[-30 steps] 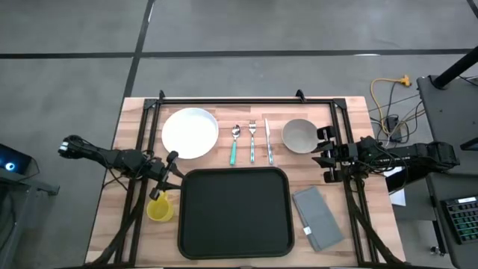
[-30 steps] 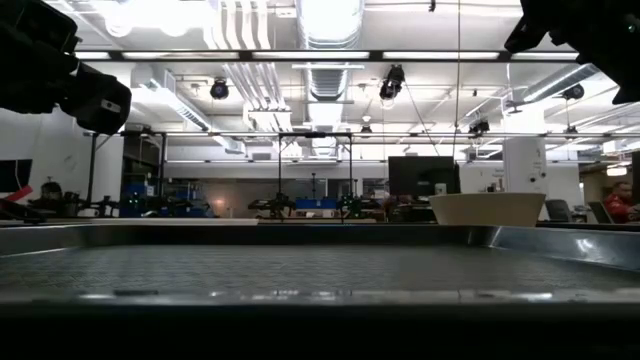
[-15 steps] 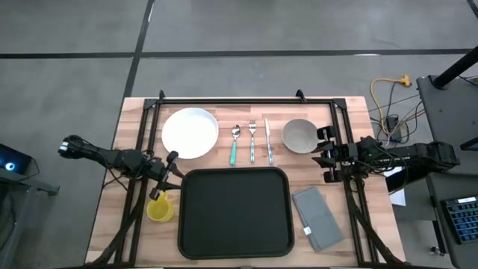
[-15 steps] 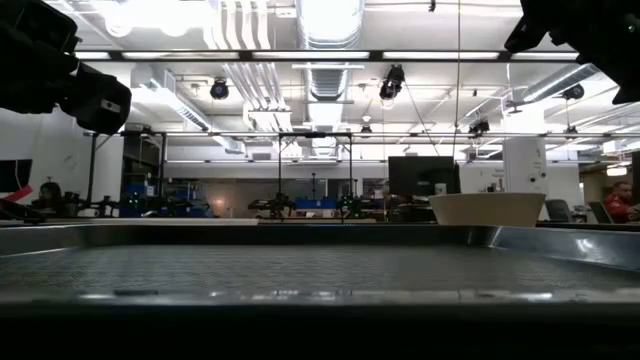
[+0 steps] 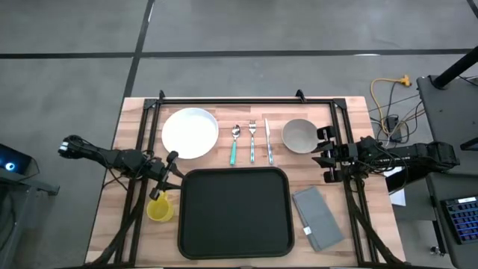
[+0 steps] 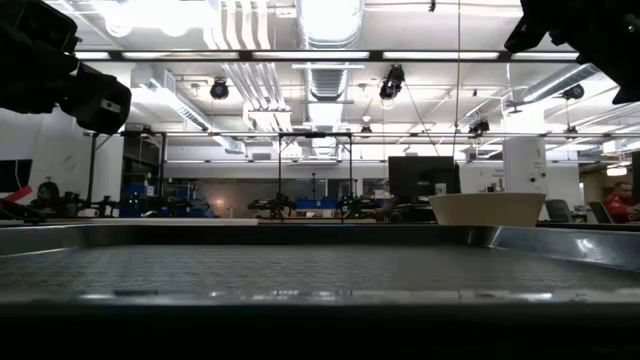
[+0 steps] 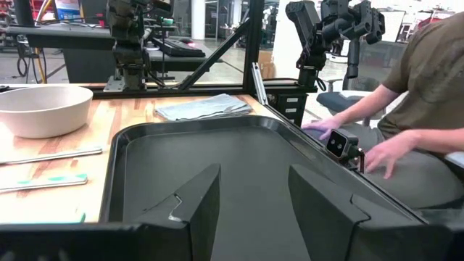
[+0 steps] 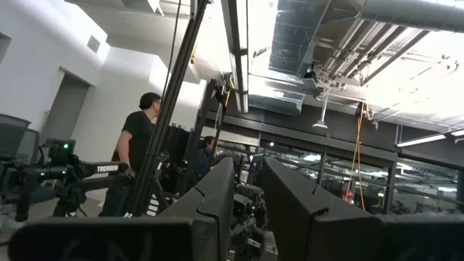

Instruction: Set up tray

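Tray (image 5: 234, 212) sits flat on the wooden worktop (image 5: 119, 142), front-centre, nothing on it. It's the big black one with rounded corners and a raised rim.

Behind the tray, in a row from the left arm's side to the right arm's: white plate (image 5: 190, 133), spoon with a green handle (image 5: 234, 144), fork (image 5: 252, 142), knife (image 5: 268, 141), beige bowl (image 5: 300, 135). All are off the tray, on bare wood. Yellow cup (image 5: 159, 208) stands just beside the tray's edge on the left arm's side. Folded grey napkin (image 5: 318, 217) lies beside the tray on the right arm's side, angled, not touching it.

Left end effector (image 5: 172, 166) is near the tray's rear corner, just behind the yellow cup, pointing in across the tray. Its wrist camera shows the two fingers (image 7: 194, 203) spread with a clear gap, the tray floor visible between them, nothing gripped.

Right end effector (image 5: 324, 155) is beside the bowl, close to its rim, contact unclear from above. Fingers (image 8: 214, 190) are parted, nothing between them; the wrist camera looks up at ceiling and ductwork.

Low view looks level across the tray's floor (image 6: 300, 270), with the bowl (image 6: 487, 208) visible over the far rim.

A person in an olive shirt (image 7: 424, 80) sits past the front side of the tray, hand (image 7: 382, 152) out near a small camera unit (image 7: 341, 143) by the tray rim. Another person in a black shirt (image 8: 134, 156) stands in the room.
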